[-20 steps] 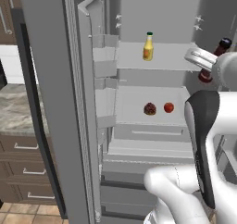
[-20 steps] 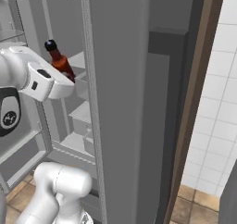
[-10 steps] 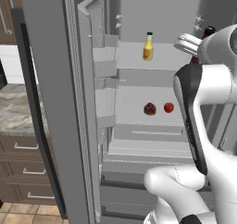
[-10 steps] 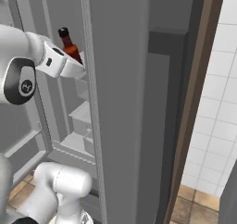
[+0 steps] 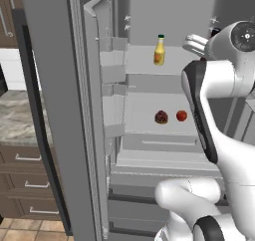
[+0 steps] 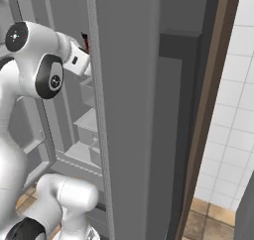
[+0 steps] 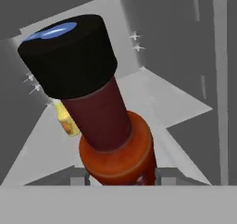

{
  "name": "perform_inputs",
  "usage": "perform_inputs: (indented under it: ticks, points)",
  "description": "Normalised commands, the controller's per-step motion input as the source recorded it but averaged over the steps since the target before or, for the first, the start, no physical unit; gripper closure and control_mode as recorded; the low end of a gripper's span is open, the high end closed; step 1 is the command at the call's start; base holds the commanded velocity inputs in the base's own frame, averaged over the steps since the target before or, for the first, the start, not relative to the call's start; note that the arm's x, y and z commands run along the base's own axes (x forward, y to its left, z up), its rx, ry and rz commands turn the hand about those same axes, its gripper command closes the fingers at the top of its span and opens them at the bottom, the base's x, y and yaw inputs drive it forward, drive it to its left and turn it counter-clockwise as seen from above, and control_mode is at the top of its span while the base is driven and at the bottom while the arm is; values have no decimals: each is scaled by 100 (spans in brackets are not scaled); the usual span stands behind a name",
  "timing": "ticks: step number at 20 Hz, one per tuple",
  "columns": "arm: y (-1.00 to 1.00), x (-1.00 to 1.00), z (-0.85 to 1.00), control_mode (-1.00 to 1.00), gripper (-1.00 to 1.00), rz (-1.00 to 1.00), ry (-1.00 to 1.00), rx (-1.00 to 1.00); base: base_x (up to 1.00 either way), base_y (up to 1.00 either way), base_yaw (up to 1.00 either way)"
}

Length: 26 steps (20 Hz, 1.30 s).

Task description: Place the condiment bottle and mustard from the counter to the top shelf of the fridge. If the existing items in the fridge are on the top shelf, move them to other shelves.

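My gripper point(image 7: 121, 177) is shut on the condiment bottle point(image 7: 111, 126), a dark red-brown bottle with a black cap that leans back toward the hand. In the left base view the gripper point(image 5: 198, 42) hangs at the right side of the open fridge point(image 5: 55, 110), level with the top shelf point(image 5: 139, 68), and the bottle's black cap point(image 5: 215, 32) peeks out behind the wrist. The mustard point(image 5: 159, 51) stands upright on that shelf, also seen as the mustard point(image 7: 67, 121) behind the held bottle. One shelf lower lie a maroon bumpy ball point(image 5: 161, 117) and a red tomato-like ball point(image 5: 182, 115).
The fridge door point(image 6: 129, 110) stands open on the right and hides most of the inside from the right base view. Door bins point(image 5: 113, 73) line the left door. The counter point(image 5: 20, 118) over brown drawers lies at the far left.
The arm has lifted the condiment bottle and carried it left and inward, up to the top shelf's height. The mustard and the two round items have not moved.
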Motion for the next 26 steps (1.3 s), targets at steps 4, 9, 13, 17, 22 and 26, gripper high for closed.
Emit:
perform_inputs:
  ticks: [4,9,13,17,22,26]
  points:
    - [-13,59,-16,-100,100,0,6,0,0,0,0]
    - [-34,57,-11,-100,100,0,8,0,0,0,0]
    - [-36,53,-12,-100,100,0,4,0,0,0,0]
    - [-7,49,-37,-100,100,0,0,0,0,0,0]
    - [0,59,-26,-100,100,0,-2,0,0,0,0]
    - [-9,63,-25,-100,100,0,0,0,0,0,0]
